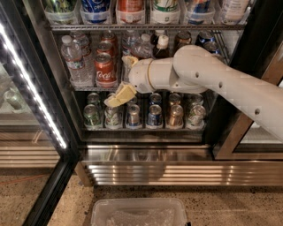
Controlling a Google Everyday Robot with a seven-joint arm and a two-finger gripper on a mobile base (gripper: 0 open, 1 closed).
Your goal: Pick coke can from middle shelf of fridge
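The coke can (105, 70) stands upright at the front of its lane on the middle shelf (86, 88) of the fridge (154, 172), white script facing out. Just to the right of the can is the hand (119, 80), and it's wide open. One pale finger (128, 61) sits up near the can's top. The other finger (118, 96) angles down past the can's base and over the shelf's front rail. Nothing is gripped. Whether either finger touches the can, I can't tell.

The white arm (221, 84) reaches in from far right of the can, across the lanes on that side. Directly behind the can there's a second red can (106, 44). Left of it, clear water bottles (73, 59) fill the neighbouring lane. Below the can, a row of mixed cans (154, 115) lines the bottom shelf. Above it, big bottles (130, 9) sit on the top shelf. Off to the can's left, the door's LED strip (33, 90) glows bright. Well below the can, a clear plastic bin (139, 212) sits on the speckled floor.
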